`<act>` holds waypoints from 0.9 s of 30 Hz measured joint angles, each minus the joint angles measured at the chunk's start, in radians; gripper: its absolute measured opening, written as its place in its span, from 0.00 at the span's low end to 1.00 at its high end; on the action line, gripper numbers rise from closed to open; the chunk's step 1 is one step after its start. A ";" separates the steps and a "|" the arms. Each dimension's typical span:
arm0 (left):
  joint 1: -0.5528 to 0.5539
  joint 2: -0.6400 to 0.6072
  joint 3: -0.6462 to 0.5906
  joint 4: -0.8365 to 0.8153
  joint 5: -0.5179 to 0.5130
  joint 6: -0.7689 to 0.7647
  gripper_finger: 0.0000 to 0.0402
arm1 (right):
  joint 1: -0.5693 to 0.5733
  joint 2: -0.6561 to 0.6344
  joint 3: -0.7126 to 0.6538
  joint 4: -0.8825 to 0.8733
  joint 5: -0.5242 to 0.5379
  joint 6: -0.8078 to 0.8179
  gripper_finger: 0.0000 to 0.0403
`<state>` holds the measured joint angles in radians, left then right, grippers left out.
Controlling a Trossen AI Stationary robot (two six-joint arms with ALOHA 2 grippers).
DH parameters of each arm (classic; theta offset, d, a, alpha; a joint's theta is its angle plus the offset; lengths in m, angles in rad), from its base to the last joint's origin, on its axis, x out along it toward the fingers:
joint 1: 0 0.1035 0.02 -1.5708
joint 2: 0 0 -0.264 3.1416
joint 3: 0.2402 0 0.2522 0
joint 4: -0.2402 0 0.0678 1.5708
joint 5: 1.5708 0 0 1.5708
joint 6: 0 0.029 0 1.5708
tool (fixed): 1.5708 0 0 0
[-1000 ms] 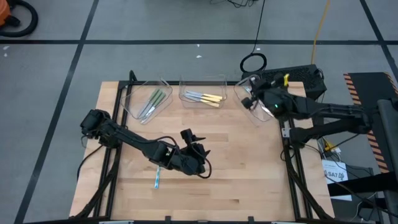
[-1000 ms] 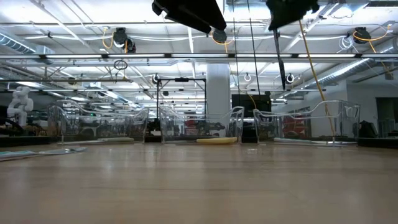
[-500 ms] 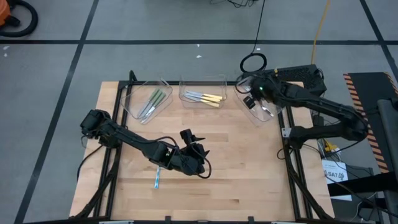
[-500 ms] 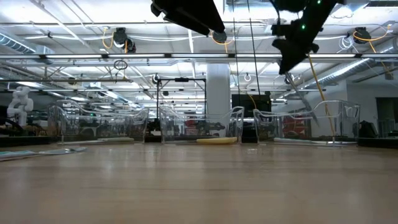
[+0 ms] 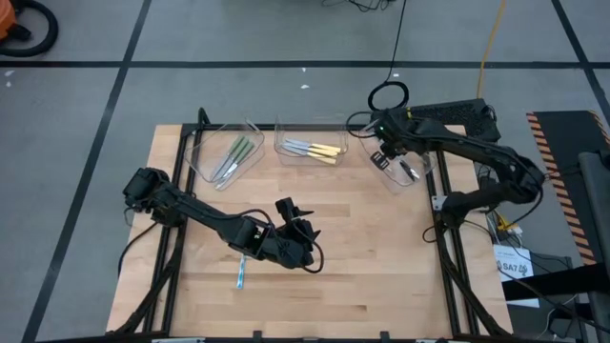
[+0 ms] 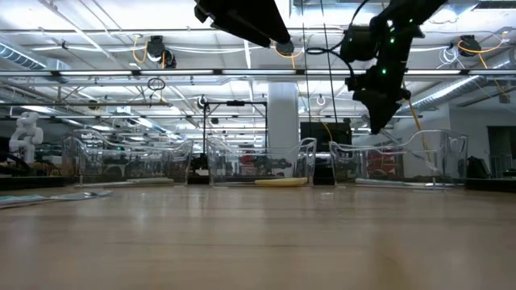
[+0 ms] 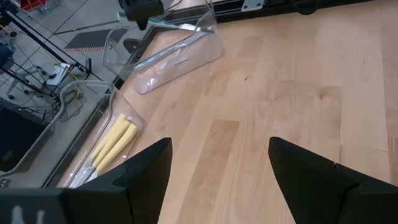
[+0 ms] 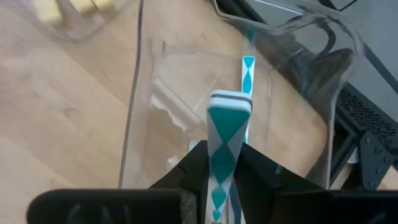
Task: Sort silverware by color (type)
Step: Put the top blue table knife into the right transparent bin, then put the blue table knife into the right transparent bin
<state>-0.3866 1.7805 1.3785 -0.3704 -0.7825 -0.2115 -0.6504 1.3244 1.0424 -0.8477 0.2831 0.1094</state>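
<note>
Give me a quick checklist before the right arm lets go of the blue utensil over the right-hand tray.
1. Right gripper above the right tray: ok, the high view shows it over the tray's left part.
2. Blue-handled utensil held between the jaws: ok, the right wrist view shows it clamped.
3. Utensil pointing into the tray, not over its wall: ok in the right wrist view.
4. Height above the tray floor: cannot tell.
5. Left gripper out of the way: ok, open and high over mid-table.
6. Work left over: not ok, one blue utensil lies on the table.
</note>
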 joint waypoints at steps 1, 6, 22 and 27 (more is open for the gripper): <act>0.000 0.000 0.000 0.000 0.000 0.000 0.68 | -0.004 0.014 0.000 0.001 0.000 -0.003 0.14; 0.000 0.000 0.000 -0.001 0.000 0.000 0.68 | -0.011 0.074 0.000 0.003 0.000 -0.028 0.15; 0.000 0.000 0.000 -0.015 -0.001 -0.004 0.68 | -0.009 0.129 -0.001 0.066 0.027 -0.050 0.18; 0.000 0.000 0.001 -0.109 0.000 -0.063 0.68 | 0.057 0.022 -0.001 0.072 0.026 -0.039 0.18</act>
<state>-0.3866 1.7805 1.3796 -0.4794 -0.7823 -0.2748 -0.5930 1.3460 1.0412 -0.7759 0.3094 0.0702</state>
